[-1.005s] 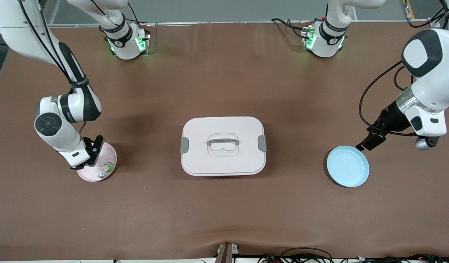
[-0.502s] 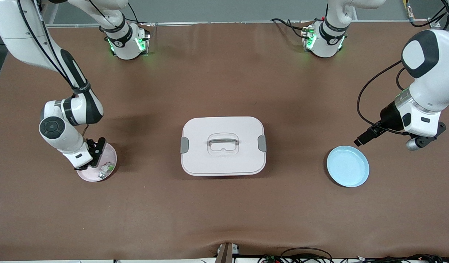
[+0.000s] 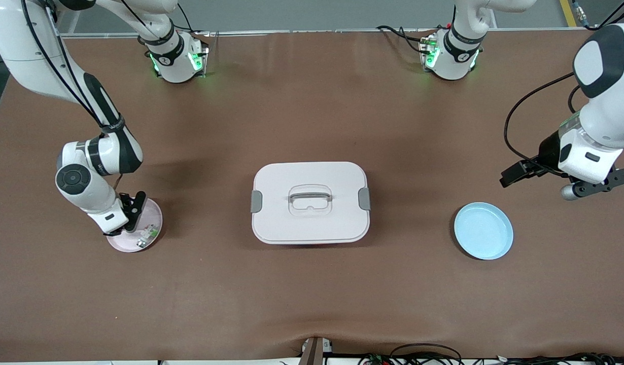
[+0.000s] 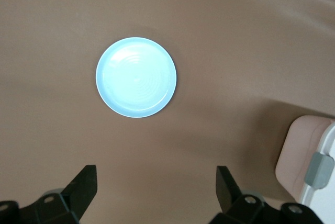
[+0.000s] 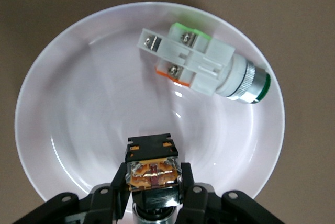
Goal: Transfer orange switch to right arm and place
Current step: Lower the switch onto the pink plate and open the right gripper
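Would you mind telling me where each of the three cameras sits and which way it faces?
Front view: high across the table, facing both arms' bases; shows the lidded box, pink plate and blue plate.
Left wrist view: on the left arm's wrist, looking down past the open left gripper at the blue plate.
Right wrist view: on the right arm's wrist, looking down at the pink plate; the right gripper is shut on the orange switch, beside the white-and-green component.
Front and left wrist views share the blue plate.
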Tool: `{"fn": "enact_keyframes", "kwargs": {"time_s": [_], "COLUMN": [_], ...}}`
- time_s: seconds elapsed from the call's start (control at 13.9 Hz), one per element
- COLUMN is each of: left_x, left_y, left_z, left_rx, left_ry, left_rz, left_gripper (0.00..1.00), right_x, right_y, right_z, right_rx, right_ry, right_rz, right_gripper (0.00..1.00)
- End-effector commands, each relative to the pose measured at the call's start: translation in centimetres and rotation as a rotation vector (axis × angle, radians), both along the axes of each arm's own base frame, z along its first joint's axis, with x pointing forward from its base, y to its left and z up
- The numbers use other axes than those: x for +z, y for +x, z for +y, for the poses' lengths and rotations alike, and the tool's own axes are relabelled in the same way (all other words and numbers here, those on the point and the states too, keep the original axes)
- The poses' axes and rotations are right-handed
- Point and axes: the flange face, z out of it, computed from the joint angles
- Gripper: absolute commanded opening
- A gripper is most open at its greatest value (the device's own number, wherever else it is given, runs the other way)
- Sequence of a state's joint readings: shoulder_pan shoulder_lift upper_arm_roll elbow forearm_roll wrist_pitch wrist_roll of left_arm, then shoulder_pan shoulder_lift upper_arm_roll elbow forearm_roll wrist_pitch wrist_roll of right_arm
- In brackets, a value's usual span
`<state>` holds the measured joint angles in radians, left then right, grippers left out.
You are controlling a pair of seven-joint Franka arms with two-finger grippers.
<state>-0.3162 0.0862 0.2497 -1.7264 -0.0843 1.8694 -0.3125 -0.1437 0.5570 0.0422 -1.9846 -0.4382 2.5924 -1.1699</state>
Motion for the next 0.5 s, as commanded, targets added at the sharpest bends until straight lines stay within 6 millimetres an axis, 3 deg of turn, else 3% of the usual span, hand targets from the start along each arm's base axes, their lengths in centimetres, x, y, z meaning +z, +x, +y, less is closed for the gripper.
{"fn": "enact_keyframes", "kwargs": {"time_s": [0.0, 0.14, 0.22, 0.43], "left_x": [2.3, 3.9, 5.0, 7.5], "left_y": [0.1, -1.0, -1.7, -3.0], "left_z": [-0.1, -0.6, -0.6, -0.1], "left_rx": [-0.037, -0.04, -0.043, -0.051], "left_ry": [0.02, 0.013, 0.007, -0.001], "left_rz": [-0.018, -0.018, -0.021, -0.056], "left_gripper": [1.0, 1.0, 1.0, 1.0], "right_x": [0.2, 0.2, 0.3, 0.3], "right_y": [0.1, 0.1, 0.1, 0.2], "right_z": [-0.1, -0.1, -0.2, -0.2], "right_rx": [0.019, 0.016, 0.011, 0.011], "right_ry": [-0.006, -0.006, -0.005, -0.005], "right_rz": [-0.01, -0.011, -0.015, -0.016], "right_gripper": [0.0, 0.0, 0.99, 1.0]}}
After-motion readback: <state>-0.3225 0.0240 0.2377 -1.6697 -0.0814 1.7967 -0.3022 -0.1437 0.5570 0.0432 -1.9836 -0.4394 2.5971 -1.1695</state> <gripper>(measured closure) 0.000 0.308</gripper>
